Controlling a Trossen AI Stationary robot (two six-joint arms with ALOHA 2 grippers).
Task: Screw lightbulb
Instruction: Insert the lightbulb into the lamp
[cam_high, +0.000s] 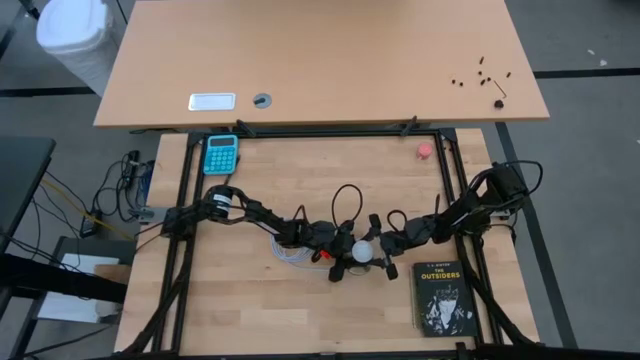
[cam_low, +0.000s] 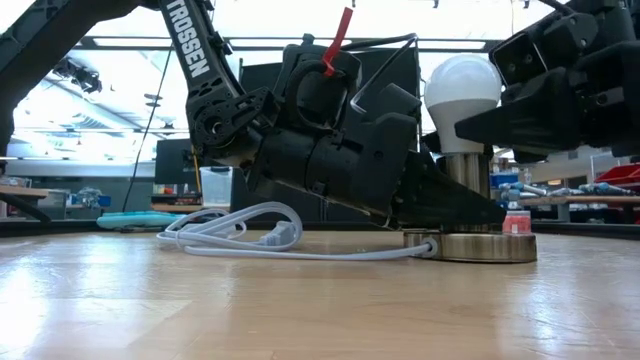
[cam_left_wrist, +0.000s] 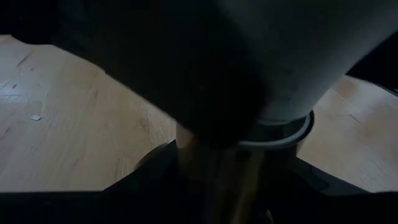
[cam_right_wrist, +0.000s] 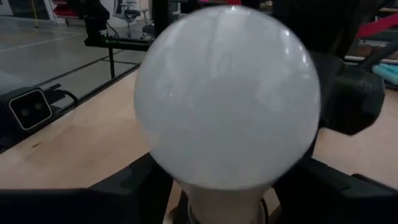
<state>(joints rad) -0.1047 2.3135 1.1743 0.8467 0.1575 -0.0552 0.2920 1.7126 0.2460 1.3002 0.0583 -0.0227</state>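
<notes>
The white frosted lightbulb (cam_high: 360, 250) stands upright on the socket's stem (cam_low: 467, 170), which rises from a round silvery base disc (cam_low: 485, 247) lying flat on the table. A white coiled cord (cam_low: 250, 235) runs from the disc toward the table's left. My left gripper (cam_high: 338, 262) reaches in from the left, low at the socket, and is shut on it. My right gripper (cam_high: 382, 255) comes from the right and is opening around the bulb (cam_right_wrist: 227, 93). My left gripper pinches the socket's stem (cam_left_wrist: 211, 180) between its two fingers, low down, just above the base disc. The fingers come slanting down from the table's left. The socket stands upright with its disc on the table. My right gripper has the bulb's lower half (cam_low: 470, 122), where the globe narrows toward the neck, between its two opening fingers. The fingers come about level from the table's right. The bulb stands upright on the socket stem.
A black book (cam_high: 440, 297) lies near the front right. A teal calculator (cam_high: 221, 153) lies at the far left, and a small pink-red round object (cam_high: 425, 150) at the far right. A second table (cam_high: 320, 60) adjoins the far edge.
</notes>
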